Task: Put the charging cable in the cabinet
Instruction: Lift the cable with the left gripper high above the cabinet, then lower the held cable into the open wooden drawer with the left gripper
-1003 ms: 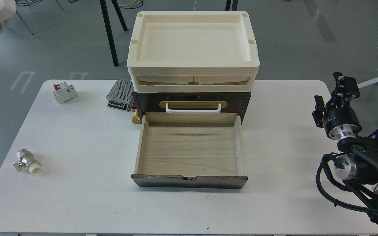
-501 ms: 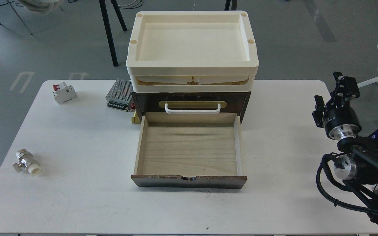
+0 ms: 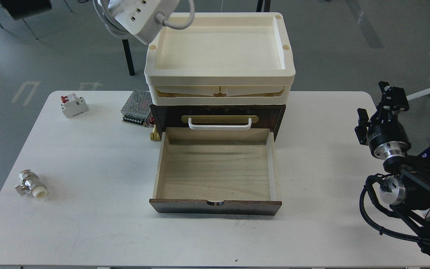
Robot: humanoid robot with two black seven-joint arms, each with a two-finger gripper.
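Note:
The charging cable [image 3: 140, 16], a white power strip with its thick white cord, hangs in the air at the top edge, above and left of the cabinet's trays; its upper part is cut off by the frame. What holds it is out of view. The dark brown cabinet [image 3: 162, 114] stands mid-table with its light wood drawer [image 3: 215, 172] pulled open and empty. A white handle [image 3: 219, 126] sits on a brass plate above the drawer. My right gripper [image 3: 377, 104] is open and empty over the table's right edge, far from the cabinet.
Cream trays [image 3: 218, 76] are stacked on the cabinet. A perforated power supply box [image 3: 136, 108] and a small brass fitting [image 3: 156, 134] lie left of it. A circuit breaker with a red switch [image 3: 74, 105] and a metal valve [image 3: 31, 184] lie on the left of the white table [image 3: 88, 224].
The power strip has come into view from the top left, moving right towards the cabinet. The right arm has not moved.

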